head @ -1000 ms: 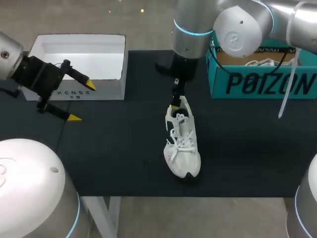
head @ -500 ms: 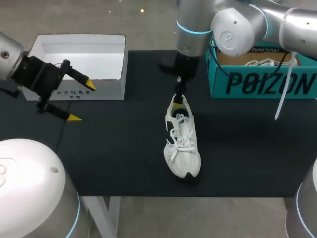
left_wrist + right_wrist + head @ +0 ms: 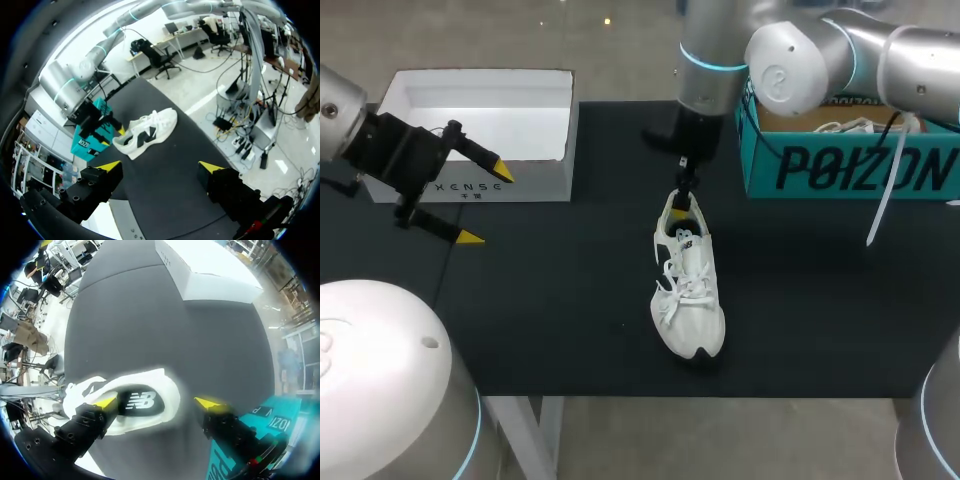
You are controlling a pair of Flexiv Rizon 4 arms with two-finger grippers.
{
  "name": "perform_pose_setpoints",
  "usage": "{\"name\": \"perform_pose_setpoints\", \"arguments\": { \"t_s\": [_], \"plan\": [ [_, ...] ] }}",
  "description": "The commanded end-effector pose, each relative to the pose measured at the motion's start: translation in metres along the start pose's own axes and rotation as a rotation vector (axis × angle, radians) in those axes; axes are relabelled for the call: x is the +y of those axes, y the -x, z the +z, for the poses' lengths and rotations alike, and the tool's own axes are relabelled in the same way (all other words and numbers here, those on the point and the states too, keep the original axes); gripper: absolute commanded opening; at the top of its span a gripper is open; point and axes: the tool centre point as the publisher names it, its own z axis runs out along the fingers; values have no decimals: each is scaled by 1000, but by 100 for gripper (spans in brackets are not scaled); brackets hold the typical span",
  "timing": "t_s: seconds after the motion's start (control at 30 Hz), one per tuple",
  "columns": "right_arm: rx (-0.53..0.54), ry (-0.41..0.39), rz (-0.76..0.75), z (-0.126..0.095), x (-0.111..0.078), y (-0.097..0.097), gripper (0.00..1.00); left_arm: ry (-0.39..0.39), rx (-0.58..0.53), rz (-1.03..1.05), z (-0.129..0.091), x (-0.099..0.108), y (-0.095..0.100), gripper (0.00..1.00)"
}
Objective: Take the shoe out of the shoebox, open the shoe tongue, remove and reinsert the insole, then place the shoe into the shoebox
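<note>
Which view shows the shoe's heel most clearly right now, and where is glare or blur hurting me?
Head view: sharp and evenly lit, the shoe clear, though the white box is washed out inside by glare. Right wrist view: the heel is close, soft, with a bright halo, and the table bulges with fisheye. Left wrist view: shoe crisp but small.

Head view looks down from above and behind onto the table. Left wrist view faces the shoe from well across the table. Right wrist view hangs close over its heel. All share the shoe.
</note>
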Motion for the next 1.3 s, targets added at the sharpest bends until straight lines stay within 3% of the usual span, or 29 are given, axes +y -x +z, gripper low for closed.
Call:
{"name": "perform_pose_setpoints", "arguments": {
  "t_s": [0.03, 1.03, 1.07, 1.13, 1.17, 1.3],
  "plan": [
    [1, -9, -9, 8, 6, 1, 100, 4, 3, 0, 0, -1, 0, 100],
    [-5, -34, 25, 24, -2, 27, 100, 4, 3, 0, 0, -1, 0, 100],
    [-4, -34, 25, 24, -2, 27, 97, 4, 3, 0, 0, -1, 0, 100],
    [-4, -37, 25, 25, -1, 27, 79, 4, 3, 0, 0, -1, 0, 100],
    [-4, -36, 25, 25, -1, 27, 49, 4, 3, 0, 0, -1, 0, 100],
    [-4, -37, 23, 26, 0, 28, 33, 4, 3, 0, 0, -1, 0, 100]
  ]
}}
